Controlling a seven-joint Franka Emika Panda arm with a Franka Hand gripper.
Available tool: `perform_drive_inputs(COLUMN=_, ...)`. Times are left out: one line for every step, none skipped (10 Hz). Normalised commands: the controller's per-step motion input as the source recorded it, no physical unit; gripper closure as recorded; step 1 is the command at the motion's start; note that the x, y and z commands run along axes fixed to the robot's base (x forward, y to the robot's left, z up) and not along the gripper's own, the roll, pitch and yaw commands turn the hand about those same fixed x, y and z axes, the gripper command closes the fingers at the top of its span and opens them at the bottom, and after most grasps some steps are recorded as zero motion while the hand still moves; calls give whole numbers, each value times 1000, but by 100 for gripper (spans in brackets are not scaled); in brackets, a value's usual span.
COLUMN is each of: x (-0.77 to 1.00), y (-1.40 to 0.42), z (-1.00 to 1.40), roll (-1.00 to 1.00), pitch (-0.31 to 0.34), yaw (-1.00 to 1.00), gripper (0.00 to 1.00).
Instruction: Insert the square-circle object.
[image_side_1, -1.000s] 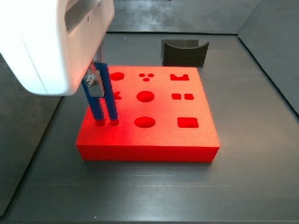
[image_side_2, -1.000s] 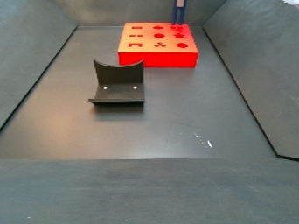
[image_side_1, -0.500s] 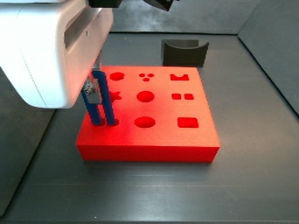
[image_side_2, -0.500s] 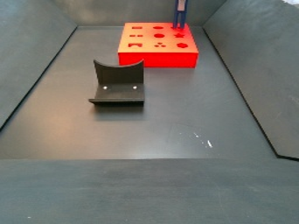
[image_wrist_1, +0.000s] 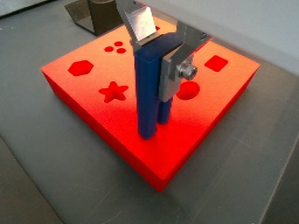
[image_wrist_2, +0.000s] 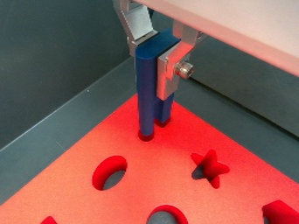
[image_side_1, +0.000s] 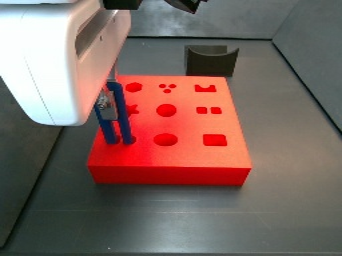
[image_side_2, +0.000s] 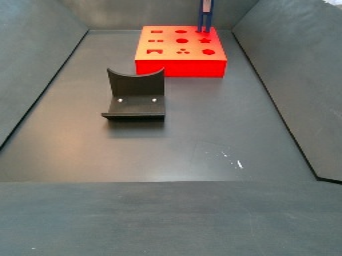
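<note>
The square-circle object (image_wrist_1: 149, 101) is a tall bright-blue two-prong peg. It stands upright with its lower ends in holes near one edge of the red block (image_wrist_1: 82, 87). It shows in both wrist views (image_wrist_2: 147, 96) and both side views (image_side_1: 116, 120) (image_side_2: 206, 14). My gripper (image_wrist_1: 155, 74) is shut on the peg's upper part, one silver finger (image_wrist_1: 177, 66) flat against each side. The gripper also shows in the wrist view (image_wrist_2: 156, 72) and, under the white arm, in a side view (image_side_1: 108, 100). The red block has several shaped holes (image_side_1: 166, 140).
A dark grey curved block (image_side_2: 134, 97) lies on the dark floor away from the red block (image_side_2: 181, 55); it also shows in a side view (image_side_1: 210, 57). Grey walls (image_side_2: 40, 80) ring the floor.
The peg and gripper have moved slightly down, the prongs sitting a little lower in the red block. Nothing else moved.
</note>
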Motion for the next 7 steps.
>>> perform_drive_inputs(x=97, y=34, z=-286, roll=123, pitch=54, yaw=-129, gripper=100)
perform_drive_inputs(x=0, y=69, z=-271, roll=109, pitch=51, yaw=-160, gripper=100)
perform_drive_inputs(x=0, y=43, z=-217, roll=73, pitch=36, yaw=-157, gripper=100)
perform_drive_inputs(x=123, y=0, z=-191, roll=63, pitch=37, yaw=-106, gripper=100)
perform_drive_inputs(x=249, y=0, z=-197, roll=76, pitch=51, yaw=-40, gripper=100)
perform_drive_inputs(x=240, y=0, z=-249, roll=71, pitch=33, yaw=0, gripper=100)
perform_drive_inputs(x=237, y=0, z=-266, roll=76, pitch=29, yaw=0, gripper=100)
